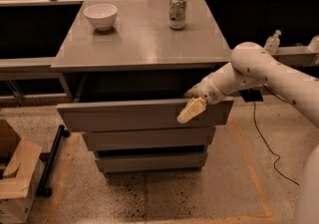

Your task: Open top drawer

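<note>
The top drawer (124, 116) is the widest grey drawer of the cabinet. It stands pulled out toward me, its flat front panel well forward of the two narrower drawer fronts below, with its dark inside showing behind the panel. My gripper (190, 102) sits at the top edge of the drawer front, right of centre. One pale finger (191, 110) hangs over the outside of the panel; the other reaches behind the edge. My white arm comes in from the right.
A white bowl (100, 15) and a drink can (177, 11) stand on the grey cabinet top (139, 39). Cardboard boxes (15, 178) lie on the floor at left. A black cable (259, 133) trails on the floor at right. Dark counters flank the cabinet.
</note>
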You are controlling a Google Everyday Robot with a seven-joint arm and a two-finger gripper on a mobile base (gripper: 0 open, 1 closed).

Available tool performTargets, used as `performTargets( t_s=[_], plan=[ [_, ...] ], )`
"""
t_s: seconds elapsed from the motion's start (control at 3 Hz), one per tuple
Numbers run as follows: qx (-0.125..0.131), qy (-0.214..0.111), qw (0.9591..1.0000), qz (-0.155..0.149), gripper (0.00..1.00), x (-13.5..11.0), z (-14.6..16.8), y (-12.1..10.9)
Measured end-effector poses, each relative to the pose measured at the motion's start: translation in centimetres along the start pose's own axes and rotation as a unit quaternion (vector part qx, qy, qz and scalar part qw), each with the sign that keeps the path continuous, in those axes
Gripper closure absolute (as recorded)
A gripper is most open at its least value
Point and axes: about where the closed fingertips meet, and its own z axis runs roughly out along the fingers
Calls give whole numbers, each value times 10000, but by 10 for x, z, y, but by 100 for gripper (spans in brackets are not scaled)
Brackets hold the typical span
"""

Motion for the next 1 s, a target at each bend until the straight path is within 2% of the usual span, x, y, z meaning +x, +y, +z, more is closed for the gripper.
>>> performTargets(
  t_s=[0.33,0.67,1.0],
  plan=[
    [-7,1,10000,11,0,1,0,1],
    [-252,29,9989,404,0,17,-1,35],
    [-253,29,9989,404,0,17,-1,35]
  ],
)
